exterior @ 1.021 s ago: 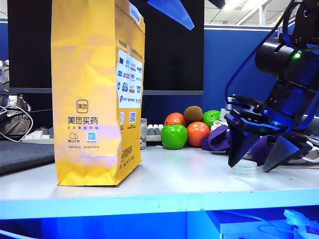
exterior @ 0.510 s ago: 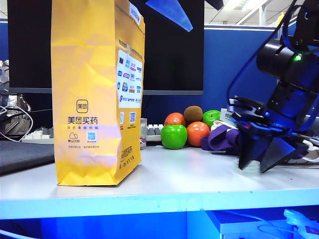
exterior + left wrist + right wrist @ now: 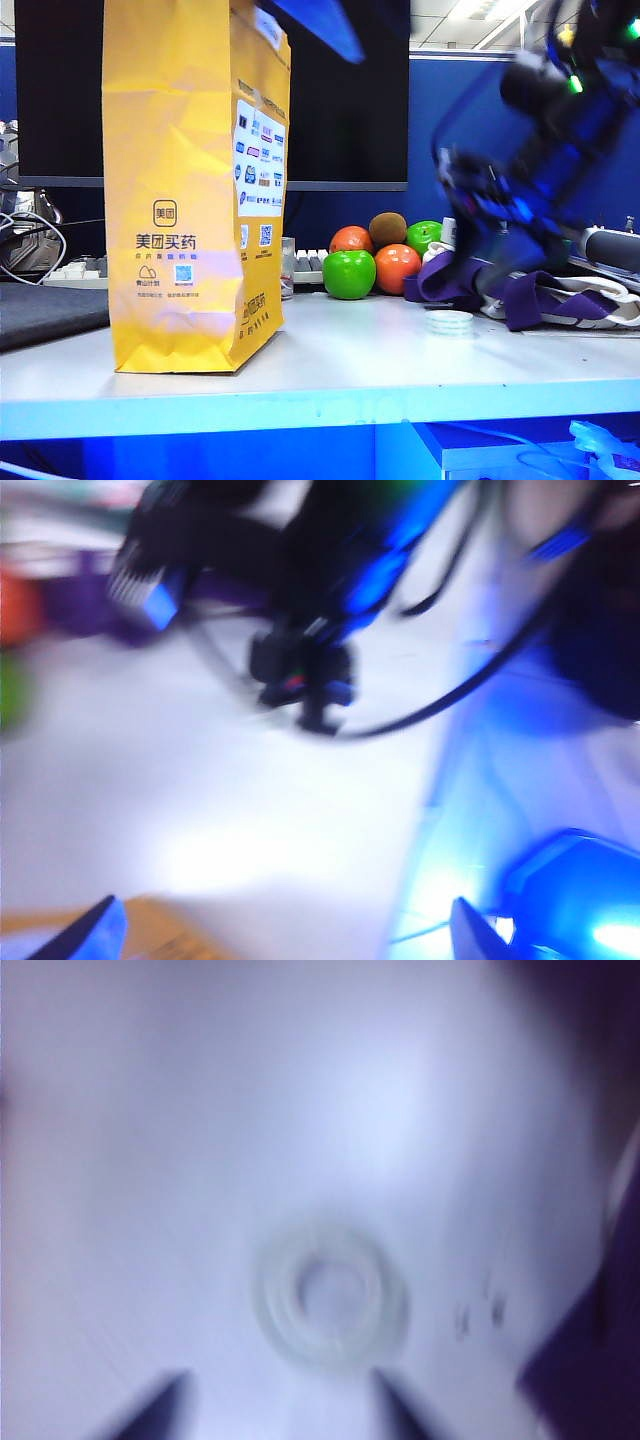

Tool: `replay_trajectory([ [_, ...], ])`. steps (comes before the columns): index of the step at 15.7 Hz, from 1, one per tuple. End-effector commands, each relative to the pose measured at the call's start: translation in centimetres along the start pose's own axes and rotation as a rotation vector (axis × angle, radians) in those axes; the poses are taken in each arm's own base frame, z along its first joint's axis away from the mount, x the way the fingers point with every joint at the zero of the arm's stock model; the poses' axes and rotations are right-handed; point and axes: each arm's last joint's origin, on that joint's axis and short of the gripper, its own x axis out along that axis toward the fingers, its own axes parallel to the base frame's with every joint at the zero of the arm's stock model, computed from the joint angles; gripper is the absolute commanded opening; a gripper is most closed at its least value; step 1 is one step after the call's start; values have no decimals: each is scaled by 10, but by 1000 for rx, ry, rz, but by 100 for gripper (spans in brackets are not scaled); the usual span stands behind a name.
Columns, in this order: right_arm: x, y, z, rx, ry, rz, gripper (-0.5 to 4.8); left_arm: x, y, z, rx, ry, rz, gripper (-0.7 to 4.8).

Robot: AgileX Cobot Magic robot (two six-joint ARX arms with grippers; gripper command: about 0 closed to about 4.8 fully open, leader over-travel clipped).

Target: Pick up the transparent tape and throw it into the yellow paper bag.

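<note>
One white table (image 3: 340, 365) fills the near ground, with a black monitor (image 3: 345, 100) and a blue partition (image 3: 450, 120) behind it. At the left stands the bag (image 3: 190, 190), tall, upright, bright yellow and creased, printed with dark characters and a white label panel. Right of its top hangs the left gripper (image 3: 280, 938), its jaws spread wide with nothing between them. Right of the bag, at the far edge, lies a cluster of fruit (image 3: 375, 262), green and orange. Further right the tape (image 3: 449, 320), a low, pale, see-through ring, lies flat on the table, just in front of purple straps (image 3: 530, 295). The right gripper (image 3: 275, 1410), blurred, hovers above and just right of it, jaws partly apart, holding nothing and clear of the tape.
</note>
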Motion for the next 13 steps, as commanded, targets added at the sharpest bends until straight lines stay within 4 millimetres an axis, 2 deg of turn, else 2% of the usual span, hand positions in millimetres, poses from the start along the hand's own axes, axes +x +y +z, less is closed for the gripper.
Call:
replay_trajectory([
  [1, -3, 1, 5, -7, -13, -3, 479, -11, 1, 2, 3, 12, 14, 431],
  [5, 2, -1, 7, -46, -31, -30, 479, -11, 1, 1, 3, 19, 10, 431],
  [13, 26, -8, 3, -63, -18, 5, 479, -11, 0, 4, 0, -21, -23, 431],
])
